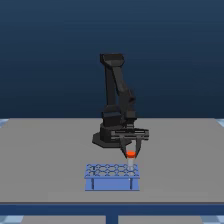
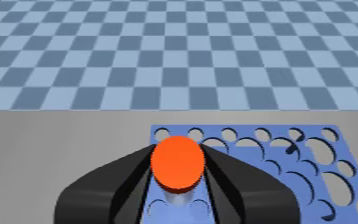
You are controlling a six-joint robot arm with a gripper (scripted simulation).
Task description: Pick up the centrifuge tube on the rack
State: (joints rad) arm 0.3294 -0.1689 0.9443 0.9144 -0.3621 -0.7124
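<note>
The light-blue rack (image 1: 111,178) stands on the grey table in front of the arm's base. The centrifuge tube (image 1: 131,154) shows its orange-red cap just above the rack's far corner on the exterior view's right; its pale body below the cap is barely visible. My gripper (image 1: 131,153) points down with its black fingers pressed against both sides of the cap. In the wrist view the orange cap (image 2: 177,164) sits tight between the two dark fingers (image 2: 104,196), with the rack's holed top (image 2: 313,150) underneath and beside it.
The grey table (image 1: 45,160) stretches out on both sides of the rack, and its front edge lies just past the rack. The arm's black base (image 1: 107,136) stands right behind the rack. A blue checkered floor (image 2: 175,50) lies beyond the table.
</note>
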